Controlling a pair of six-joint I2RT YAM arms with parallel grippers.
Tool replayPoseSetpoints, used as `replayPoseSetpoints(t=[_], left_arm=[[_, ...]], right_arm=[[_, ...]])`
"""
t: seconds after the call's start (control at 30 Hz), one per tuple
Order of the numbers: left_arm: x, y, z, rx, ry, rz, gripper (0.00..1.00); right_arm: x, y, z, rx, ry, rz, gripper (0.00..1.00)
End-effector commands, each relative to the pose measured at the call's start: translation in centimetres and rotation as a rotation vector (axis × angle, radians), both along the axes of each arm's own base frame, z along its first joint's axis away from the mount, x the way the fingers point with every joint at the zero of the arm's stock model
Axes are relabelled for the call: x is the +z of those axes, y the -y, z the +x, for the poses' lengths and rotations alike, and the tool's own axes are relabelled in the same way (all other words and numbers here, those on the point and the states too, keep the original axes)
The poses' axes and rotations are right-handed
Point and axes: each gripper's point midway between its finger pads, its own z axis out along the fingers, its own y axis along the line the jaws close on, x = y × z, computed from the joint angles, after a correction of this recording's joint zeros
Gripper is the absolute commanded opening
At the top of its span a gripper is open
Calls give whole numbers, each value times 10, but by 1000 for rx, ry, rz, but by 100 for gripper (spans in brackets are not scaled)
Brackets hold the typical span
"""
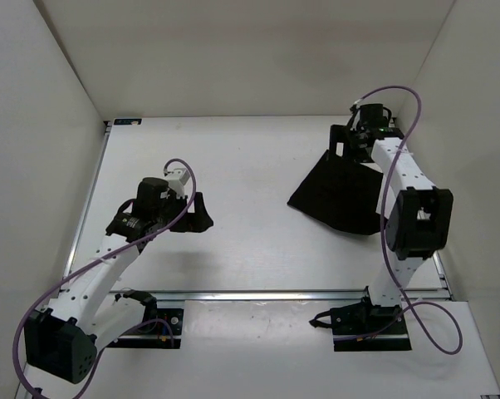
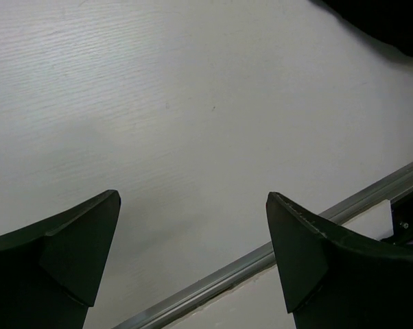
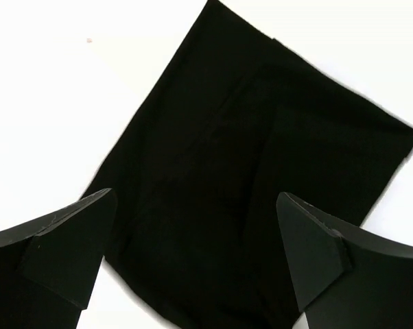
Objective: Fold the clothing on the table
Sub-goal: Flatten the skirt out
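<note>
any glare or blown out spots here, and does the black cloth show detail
Right wrist view: the table is blown out to flat white, and the clothing shows only faint creases. Left wrist view: dimmer and greyer, table grain visible, shading toward the left claw. Top view: even light, soft shadows.

A white desk (image 1: 250, 249) with metal rails along its edges is carrying black clothing (image 1: 337, 195), which is lying spread on the far right side.
</note>
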Motion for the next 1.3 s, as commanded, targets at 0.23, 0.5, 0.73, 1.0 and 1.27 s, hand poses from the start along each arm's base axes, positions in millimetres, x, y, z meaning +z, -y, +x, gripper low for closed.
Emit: replayPoseSetpoints(t=[0.23,0.5,0.73,1.0,1.27], left_arm=[[14,26,12,-38,50,-161,99],[1,25,14,-38,3,-152,99],[0,14,25,-10,0,-118,99],[-2,18,30,-24,-9,-118,99],[-9,24,27,-31,-23,-144,99]], right_arm=[[-56,12,96,67,-57,-49,84],[-64,29,114,54,-26,-16,85],[-91,10,109,108,-81,-34,82],[-106,-27,108,162,-102,-56,76],[-118,-22,108,151,-129,-66,47]])
